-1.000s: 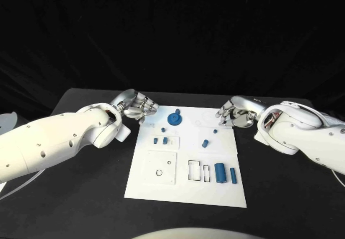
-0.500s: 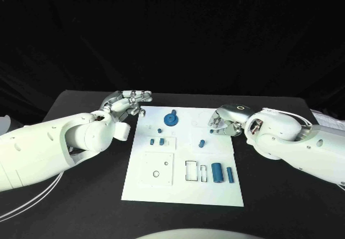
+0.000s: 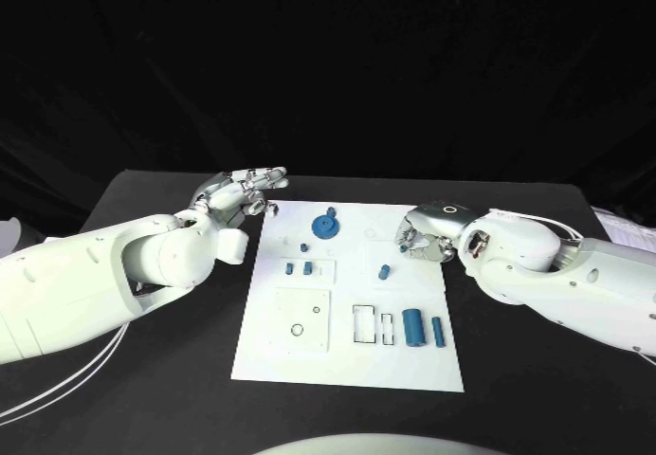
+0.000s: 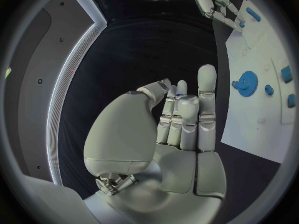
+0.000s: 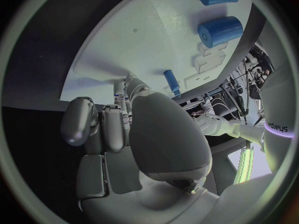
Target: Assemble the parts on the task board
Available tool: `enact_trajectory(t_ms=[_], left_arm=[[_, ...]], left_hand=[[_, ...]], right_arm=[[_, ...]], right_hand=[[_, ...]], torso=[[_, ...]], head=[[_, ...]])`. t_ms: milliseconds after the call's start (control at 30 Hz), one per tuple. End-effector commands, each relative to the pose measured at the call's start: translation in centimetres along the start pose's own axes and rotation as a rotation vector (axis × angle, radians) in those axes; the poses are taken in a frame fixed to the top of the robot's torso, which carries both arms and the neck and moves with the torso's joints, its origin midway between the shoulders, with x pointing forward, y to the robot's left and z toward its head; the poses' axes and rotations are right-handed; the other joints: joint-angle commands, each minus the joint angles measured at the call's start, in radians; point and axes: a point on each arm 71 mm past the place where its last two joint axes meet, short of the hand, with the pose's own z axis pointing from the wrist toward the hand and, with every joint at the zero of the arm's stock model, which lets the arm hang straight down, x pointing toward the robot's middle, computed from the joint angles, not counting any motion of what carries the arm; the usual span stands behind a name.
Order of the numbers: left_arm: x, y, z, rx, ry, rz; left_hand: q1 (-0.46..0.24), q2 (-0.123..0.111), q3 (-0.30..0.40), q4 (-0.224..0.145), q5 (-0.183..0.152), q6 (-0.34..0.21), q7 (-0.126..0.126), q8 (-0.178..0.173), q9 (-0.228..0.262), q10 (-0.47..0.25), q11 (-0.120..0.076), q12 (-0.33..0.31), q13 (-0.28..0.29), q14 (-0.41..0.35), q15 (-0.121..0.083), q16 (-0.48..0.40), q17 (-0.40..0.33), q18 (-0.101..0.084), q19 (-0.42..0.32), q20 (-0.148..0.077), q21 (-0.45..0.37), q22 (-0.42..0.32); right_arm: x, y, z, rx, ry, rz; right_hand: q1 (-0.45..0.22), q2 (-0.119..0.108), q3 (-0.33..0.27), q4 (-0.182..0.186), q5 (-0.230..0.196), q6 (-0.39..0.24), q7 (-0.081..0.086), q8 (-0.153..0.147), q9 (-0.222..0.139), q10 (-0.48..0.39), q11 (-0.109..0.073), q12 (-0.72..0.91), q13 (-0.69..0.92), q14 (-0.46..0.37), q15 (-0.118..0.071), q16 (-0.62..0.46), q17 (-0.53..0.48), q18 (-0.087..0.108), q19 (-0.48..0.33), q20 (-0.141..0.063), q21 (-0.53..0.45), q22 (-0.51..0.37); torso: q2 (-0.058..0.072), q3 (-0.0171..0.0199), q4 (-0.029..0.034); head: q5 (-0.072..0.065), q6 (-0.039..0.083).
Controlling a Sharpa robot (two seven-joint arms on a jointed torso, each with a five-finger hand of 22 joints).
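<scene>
The white task board (image 3: 349, 365) lies in the middle of the black table. On it are a blue gear (image 3: 327, 226), small blue pegs (image 3: 290, 268), a short blue piece (image 3: 384, 272) and two blue cylinders (image 3: 413, 327). My left hand (image 3: 246, 194) hovers off the board's far left corner, fingers stretched out and holding nothing; its wrist view shows the palm (image 4: 181, 134) and the gear (image 4: 247, 80). My right hand (image 3: 426, 237) is curled down on the board's right edge. A bit of blue shows among its fingers (image 5: 106, 127); whether they grip it is unclear.
A raised white square plate (image 3: 303, 318) and two rectangular slots (image 3: 367, 322) sit on the near half of the board. Black table surface (image 3: 547, 379) surrounds the board. The right wrist view shows the cylinders (image 5: 219, 31) and an upright blue peg (image 5: 171, 82).
The right hand has come in over the board's right edge and curled down where a small blue peg stood. The left hand has lifted and straightened its fingers.
</scene>
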Motion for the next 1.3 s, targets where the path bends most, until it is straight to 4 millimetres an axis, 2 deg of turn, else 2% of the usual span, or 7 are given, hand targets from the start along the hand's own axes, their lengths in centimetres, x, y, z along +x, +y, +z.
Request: enact_trajectory(t_ms=[33, 133, 200, 400, 833, 1100, 1300], left_arm=[[0.3, -0.1, 0.0, 0.012, 0.019, -0.030], [0.2, -0.1, -0.1, 0.008, 0.015, -0.029], [0.2, -0.1, -0.1, 0.007, 0.013, -0.028], [0.2, -0.1, -0.1, 0.005, 0.010, -0.027], [0.1, -0.1, -0.1, 0.001, 0.005, -0.025], [0.0, -0.1, -0.1, 0.000, 0.004, -0.025], [-0.1, 0.0, 0.0, -0.005, 0.002, -0.024]], left_hand=[[0.001, 0.002, -0.006, -0.001, 0.004, 0.002, -0.003, 0.003, 0.000, -0.004, -0.005, 0.007, 0.001, -0.007, 0.000, -0.003, -0.002, 0.013, -0.007, 0.002, -0.008, -0.002], [0.003, 0.004, -0.007, -0.003, 0.005, 0.000, -0.002, 0.003, -0.001, -0.006, -0.004, 0.008, 0.001, -0.007, 0.001, -0.001, 0.000, 0.012, -0.006, 0.002, -0.007, -0.001], [0.009, 0.008, -0.008, -0.007, 0.007, -0.005, -0.001, 0.002, -0.002, -0.009, -0.004, 0.010, 0.001, 0.004, 0.000, 0.016, 0.027, 0.007, 0.006, 0.002, 0.022, 0.019], [0.012, 0.010, -0.009, -0.011, 0.008, -0.009, 0.000, 0.002, -0.002, -0.010, -0.004, 0.014, 0.001, 0.009, 0.000, 0.021, 0.031, 0.006, 0.010, 0.001, 0.025, 0.021], [0.022, 0.012, -0.010, -0.019, 0.009, -0.012, 0.000, 0.004, -0.001, -0.013, -0.004, 0.018, 0.002, 0.007, 0.000, 0.021, 0.024, 0.007, 0.012, 0.001, 0.019, 0.016], [0.023, 0.013, -0.010, -0.021, 0.009, -0.012, 0.000, 0.004, -0.001, -0.014, -0.003, 0.019, 0.002, 0.006, 0.000, 0.021, 0.023, 0.007, 0.011, 0.001, 0.016, 0.015], [0.025, 0.013, -0.010, -0.023, 0.009, -0.013, 0.001, 0.004, -0.001, -0.015, -0.003, 0.020, 0.002, 0.005, 0.000, 0.020, 0.021, 0.008, 0.011, 0.001, 0.014, 0.013]], right_arm=[[0.5, -0.1, 0.1, 0.008, 0.039, -0.034], [0.8, 0.0, 0.2, 0.001, 0.055, -0.033], [1.0, 0.1, 0.3, -0.005, 0.064, -0.033], [1.3, 0.4, 0.4, -0.020, 0.088, -0.032], [1.6, 0.8, 0.4, -0.022, 0.116, -0.041], [1.0, 0.9, 0.3, -0.018, 0.032, -0.030], [0.2, 0.5, 0.2, -0.009, -0.019, -0.017]], right_hand=[[-0.004, -0.005, 0.014, -0.001, -0.009, 0.011, 0.000, 0.001, 0.001, 0.009, 0.000, -0.004, -0.007, 0.056, -0.007, -0.004, 0.002, 0.006, 0.002, -0.007, -0.006, -0.001], [-0.003, 0.004, 0.046, -0.007, -0.023, 0.024, -0.002, 0.005, 0.003, 0.021, -0.003, -0.001, -0.017, 0.056, -0.008, -0.004, 0.001, 0.006, 0.004, -0.007, -0.007, -0.002], [-0.002, 0.011, 0.068, -0.014, -0.029, 0.038, -0.007, 0.009, 0.005, 0.034, -0.008, 0.002, -0.022, 0.057, -0.013, -0.004, 0.001, 0.006, 0.005, -0.010, -0.006, 0.000], [-0.013, 0.016, 0.109, -0.032, -0.036, 0.069, -0.016, 0.018, 0.011, 0.062, -0.017, 0.006, -0.032, 0.058, -0.017, -0.005, 0.000, 0.005, 0.007, -0.014, -0.006, 0.001], [-0.043, 0.013, 0.145, -0.055, -0.037, 0.089, -0.021, 0.020, 0.017, 0.082, -0.021, -0.002, -0.044, 0.060, -0.017, -0.006, -0.002, 0.005, 0.009, -0.015, -0.007, 0.002], [-0.054, 0.017, 0.165, -0.066, -0.037, 0.092, -0.020, 0.018, 0.019, 0.086, -0.021, -0.009, -0.049, 0.061, -0.017, -0.003, 0.000, 0.003, 0.013, -0.015, -0.003, 0.008], [-0.063, 0.016, 0.177, -0.073, -0.038, 0.093, -0.019, 0.017, 0.021, 0.090, -0.019, -0.012, -0.050, 0.061, -0.015, -0.003, -0.001, 0.003, 0.014, -0.015, -0.003, 0.009]], torso=[[-0.001, 0.0001, 0.0012], [-0.001, 0.0004, -0.0002], [-0.001, 0.0006, -0.0010], [-0.001, 0.0004, -0.0007], [-0.001, -0.0004, -0.0003], [-0.002, 0.0002, -0.0006], [-0.002, -0.0009, -0.0002]], head=[[0.000, -0.003], [0.002, -0.004], [0.002, -0.005], [0.002, -0.007], [0.001, -0.010], [0.002, -0.009], [0.002, -0.006]])
